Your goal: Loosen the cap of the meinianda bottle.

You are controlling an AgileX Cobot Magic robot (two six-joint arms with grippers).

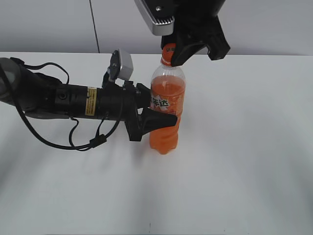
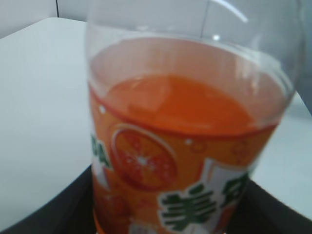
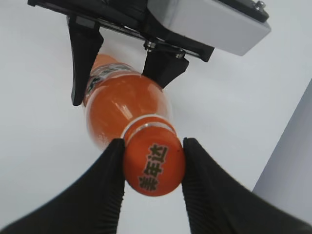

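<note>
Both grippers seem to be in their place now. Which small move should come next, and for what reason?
Probably the right gripper should twist the cap. Its fingers already press both sides of the cap, and the left gripper clamps the upright meinianda bottle at its label, so the bottle should hold against turning.

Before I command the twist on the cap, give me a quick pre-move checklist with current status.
1. Bottle upright on the table: ok.
2. Left gripper clamped around the bottle's labelled body: ok.
3. Right gripper fingers on both sides of the cap: ok.
4. Cap centred between the right fingers: ok.
5. Grip pressure enough to prevent slipping: cannot tell.
6. Cap already loosened: cannot tell.
</note>
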